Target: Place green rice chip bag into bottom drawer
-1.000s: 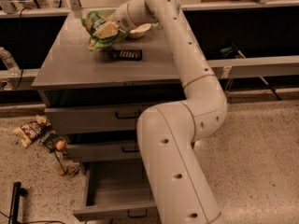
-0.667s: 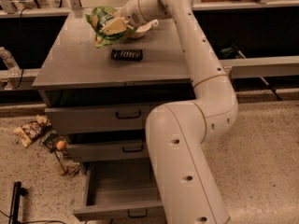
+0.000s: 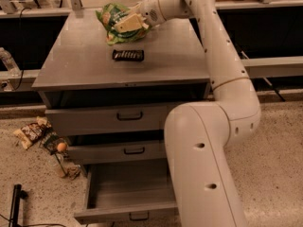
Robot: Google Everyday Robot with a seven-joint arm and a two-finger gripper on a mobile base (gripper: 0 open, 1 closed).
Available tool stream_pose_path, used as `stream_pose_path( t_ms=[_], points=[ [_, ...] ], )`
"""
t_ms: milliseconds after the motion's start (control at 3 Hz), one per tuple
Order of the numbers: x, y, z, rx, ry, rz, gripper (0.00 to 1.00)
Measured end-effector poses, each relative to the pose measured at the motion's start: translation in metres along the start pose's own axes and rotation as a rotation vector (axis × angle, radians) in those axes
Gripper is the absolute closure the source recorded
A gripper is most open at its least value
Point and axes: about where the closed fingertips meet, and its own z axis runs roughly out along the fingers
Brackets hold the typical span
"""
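Green rice chip bag (image 3: pixel 110 17) sits toward 11 o'clock in the view, over the far part of the grey cabinet top (image 3: pixel 80 67), crinkled and bunched. The gripper (image 3: pixel 127 23) is at the bag's 4 o'clock side, reaching in from 3 o'clock. Its tan fingers (image 3: pixel 129 21) lie across the bag and the jaws are closed on it. Whether the bag's lower edge touches the top I cannot tell.

A dark flat black-wrapped bar (image 3: pixel 128 55) lies on the cabinet top at 6 o'clock from the bag, near it but apart. The white arm (image 3: pixel 229 74) runs from the gripper toward 3 o'clock, then bends down to 6 o'clock in front of the cabinet's right side.

The bottom drawer (image 3: pixel 128 193) is at 6 o'clock in the view, pulled out, its plain grey inside showing; the arm covers its right end. The two shallower drawers, upper (image 3: pixel 104 118) and middle (image 3: pixel 109 151), stand above it at 12 o'clock, pushed in further.

On the floor toward 8 o'clock lie brownish snack packets (image 3: pixel 29 132) and a small orange round thing (image 3: pixel 61 146) just beside the cabinet.
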Motion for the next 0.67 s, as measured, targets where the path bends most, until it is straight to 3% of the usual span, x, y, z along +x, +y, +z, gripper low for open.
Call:
stream_pose_path(
  t_ms=[333,667],
  points=[
    [-0.005,0.005,-0.021,0.006,-0.028,0.019,1.0],
    [-0.047,0.017,-0.075,0.073,-0.137,-0.021,1.0]
  ],
)
